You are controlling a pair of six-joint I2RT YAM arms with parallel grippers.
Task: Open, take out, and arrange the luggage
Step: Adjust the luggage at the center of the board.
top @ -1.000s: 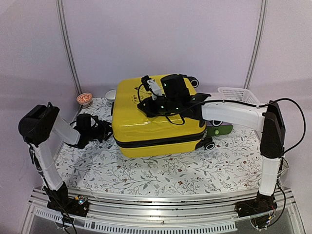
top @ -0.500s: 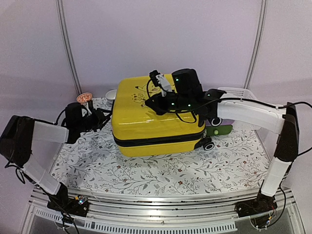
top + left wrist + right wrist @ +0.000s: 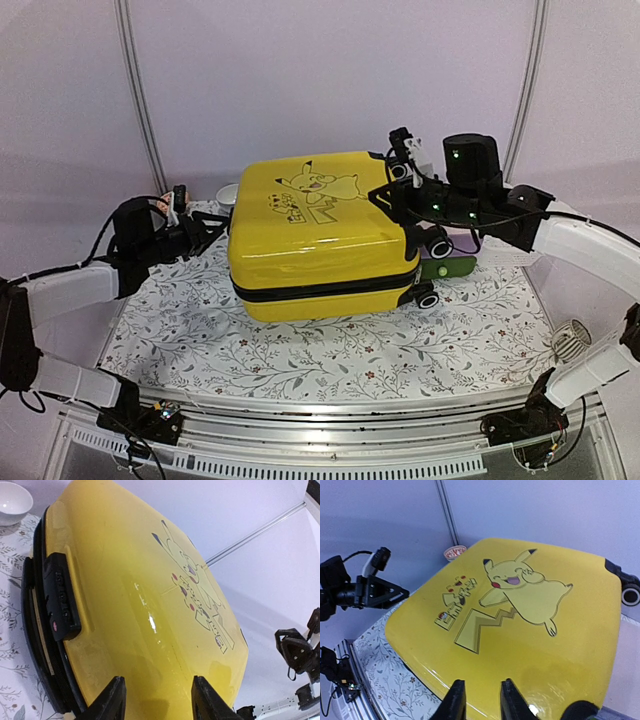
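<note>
The luggage [image 3: 315, 235] is a glossy yellow hard-shell suitcase with a Pikachu drawing. It lies flat and closed on the floral cloth, its black zipper band running round the side. My left gripper [image 3: 210, 232] is open and empty, just off the suitcase's left end. In the left wrist view [image 3: 157, 701] its fingers frame the yellow shell [image 3: 150, 595], with the black side handle [image 3: 60, 597] to the left. My right gripper [image 3: 383, 197] is open and empty at the suitcase's right top edge. In the right wrist view [image 3: 482, 702] it hovers over the lid [image 3: 520, 630].
A white mesh basket [image 3: 490, 192] stands at the back right, and a green object [image 3: 450, 267] lies by the suitcase wheels [image 3: 428, 296]. A white bowl [image 3: 227, 192] sits behind the suitcase's left corner, also in the left wrist view [image 3: 12, 502]. A red-patterned bowl [image 3: 454, 553] sits beside it.
My right arm has swung off the top of the lid to its right edge, uncovering the Pikachu drawing. My left arm has risen beside the suitcase's left end.
</note>
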